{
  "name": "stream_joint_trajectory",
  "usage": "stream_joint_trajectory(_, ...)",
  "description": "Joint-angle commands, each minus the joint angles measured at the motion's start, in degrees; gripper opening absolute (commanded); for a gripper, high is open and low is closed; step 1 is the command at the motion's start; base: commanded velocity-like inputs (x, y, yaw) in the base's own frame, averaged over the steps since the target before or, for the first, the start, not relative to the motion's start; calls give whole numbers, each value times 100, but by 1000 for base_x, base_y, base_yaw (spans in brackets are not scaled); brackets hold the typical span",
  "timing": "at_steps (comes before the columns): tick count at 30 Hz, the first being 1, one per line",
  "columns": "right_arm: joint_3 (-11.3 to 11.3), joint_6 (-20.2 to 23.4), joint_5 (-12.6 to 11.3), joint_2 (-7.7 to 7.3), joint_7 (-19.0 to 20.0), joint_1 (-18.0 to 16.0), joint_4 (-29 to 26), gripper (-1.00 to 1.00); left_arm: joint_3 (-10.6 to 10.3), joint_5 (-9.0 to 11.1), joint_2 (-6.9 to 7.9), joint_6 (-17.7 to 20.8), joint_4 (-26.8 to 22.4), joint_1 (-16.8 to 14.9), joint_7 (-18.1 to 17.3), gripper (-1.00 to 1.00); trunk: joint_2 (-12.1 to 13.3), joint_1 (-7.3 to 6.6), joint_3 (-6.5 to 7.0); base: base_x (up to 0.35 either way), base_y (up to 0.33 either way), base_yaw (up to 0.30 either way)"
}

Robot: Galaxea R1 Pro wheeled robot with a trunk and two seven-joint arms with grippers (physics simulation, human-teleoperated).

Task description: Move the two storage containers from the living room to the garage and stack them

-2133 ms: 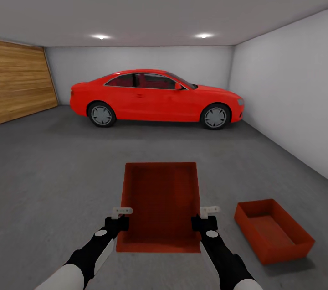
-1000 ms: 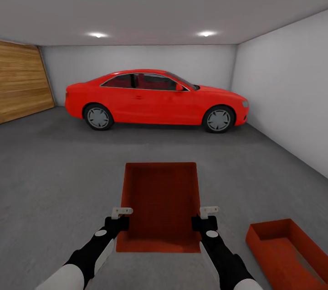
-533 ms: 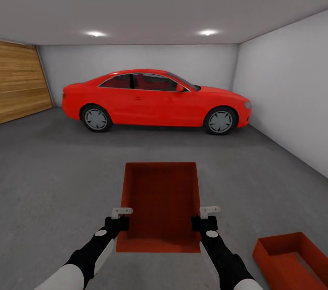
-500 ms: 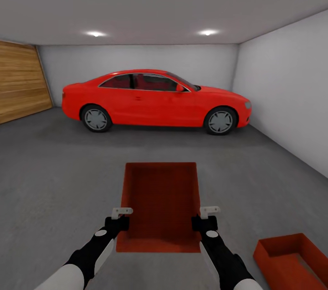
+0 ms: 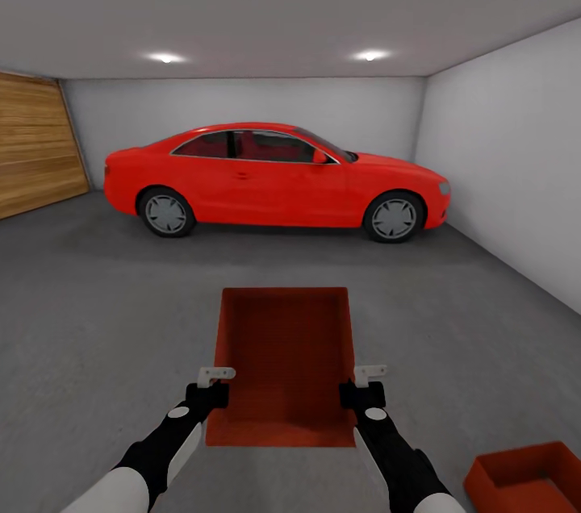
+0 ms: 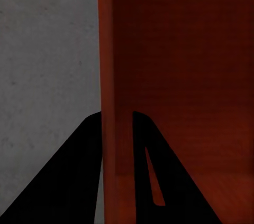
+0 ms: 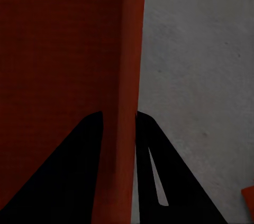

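I'm seeing the held storage container point(image 5: 284, 352) looking like matt orange-red plastic with a finely ribbed bottom. The floor point(image 5: 97, 311) is showing as rough, mottled grey concrete. The car point(image 5: 274, 178) is gleaming glossy red, and the door point(image 5: 36, 142) is reading as wood planks.

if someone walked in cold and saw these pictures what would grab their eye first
Probably the red car, parked side-on across the far end of the garage in front of the white back wall. Next, the orange-red container held out low in the middle, the left gripper clamped on one side wall and the right gripper on the other. A second container sits on the grey floor at the lower right.
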Motion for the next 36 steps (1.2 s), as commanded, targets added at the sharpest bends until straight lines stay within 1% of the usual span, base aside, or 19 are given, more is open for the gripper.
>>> stream_joint_trajectory(1,293,26,80,159,13,-3,-156,-100,-220,78,-3,-12,28,-1,-43,-100,-4,2,-7,130,0,0)
stream_joint_trajectory(10,293,26,80,159,15,-3,-156,-100,-220,78,-3,-16,28,-1,-43,-100,-4,2,-5,39,0,-31)
stream_joint_trajectory(28,293,26,80,159,24,-3,-156,-100,-220,86,-3,-17,28,-1,-43,-100,-4,2,40,1,0,-244)
stream_joint_trajectory(36,293,26,80,159,22,-3,-156,-100,-220,89,-5,-17,26,-1,-43,-100,-4,2,49,0,0,-196)
